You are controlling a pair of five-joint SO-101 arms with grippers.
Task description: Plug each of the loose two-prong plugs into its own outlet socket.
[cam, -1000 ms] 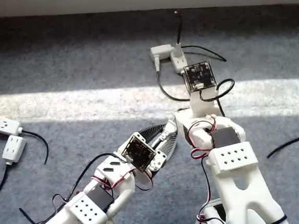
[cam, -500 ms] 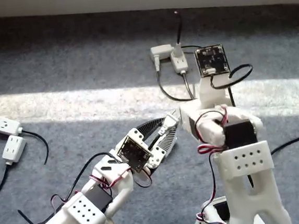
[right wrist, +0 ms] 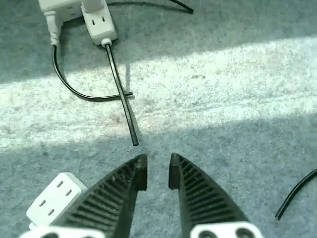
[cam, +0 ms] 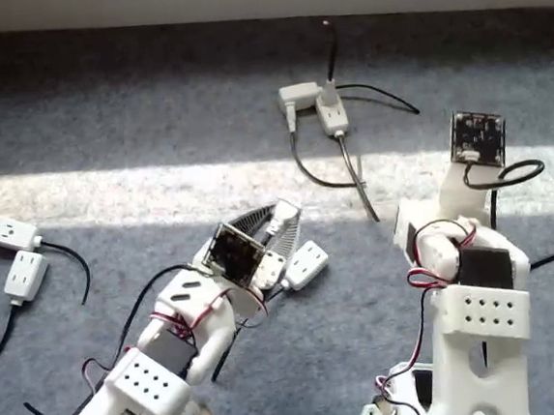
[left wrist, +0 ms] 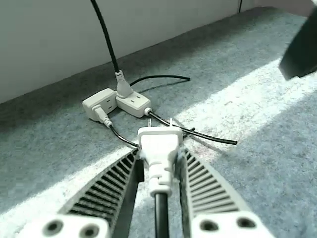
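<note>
Right gripper [right wrist: 157, 164] swung aside, narrowly parted, left gripper [left wrist: 159, 156] clamping white plug [left wrist: 159, 143]

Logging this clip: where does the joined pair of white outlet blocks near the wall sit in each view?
High view: the outlet blocks lie at the far middle, in shade beyond the sunlit strip.
Left wrist view: ahead of the plug held in the left gripper, before the wall.
Right wrist view: far beyond the right gripper, partly cut off.
Shared landmark: the black cord running from one block across the sunlit strip.
</note>
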